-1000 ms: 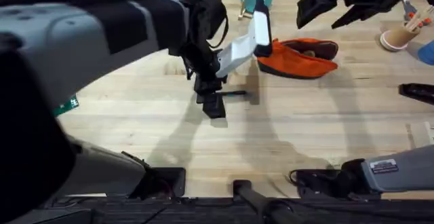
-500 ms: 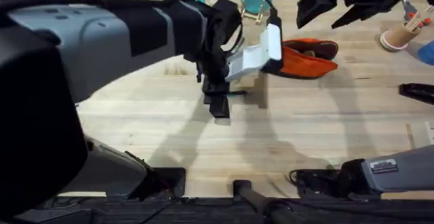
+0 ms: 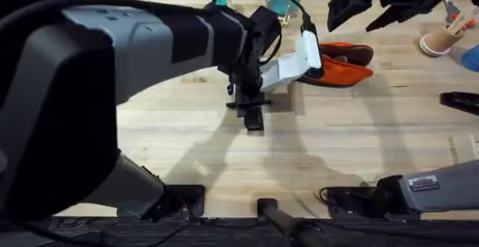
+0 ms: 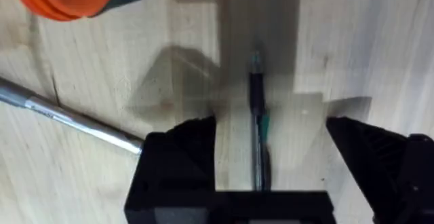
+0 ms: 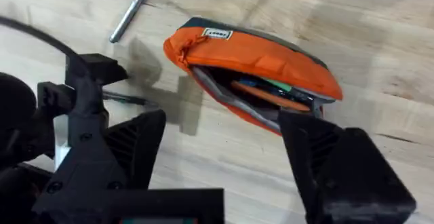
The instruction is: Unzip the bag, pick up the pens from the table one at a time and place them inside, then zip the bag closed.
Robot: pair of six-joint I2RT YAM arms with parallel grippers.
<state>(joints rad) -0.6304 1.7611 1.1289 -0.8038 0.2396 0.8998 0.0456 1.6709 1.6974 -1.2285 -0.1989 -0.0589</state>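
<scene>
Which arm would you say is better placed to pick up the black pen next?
The left: its gripper is open and straddles the black pen on the table. The right gripper hangs open by the unzipped bag, away from that pen.

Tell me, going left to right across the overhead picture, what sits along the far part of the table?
Left gripper over the black pen → orange bag → pink cup of wooden sticks. The right gripper hangs above the bag, so I leave it unordered.
</scene>
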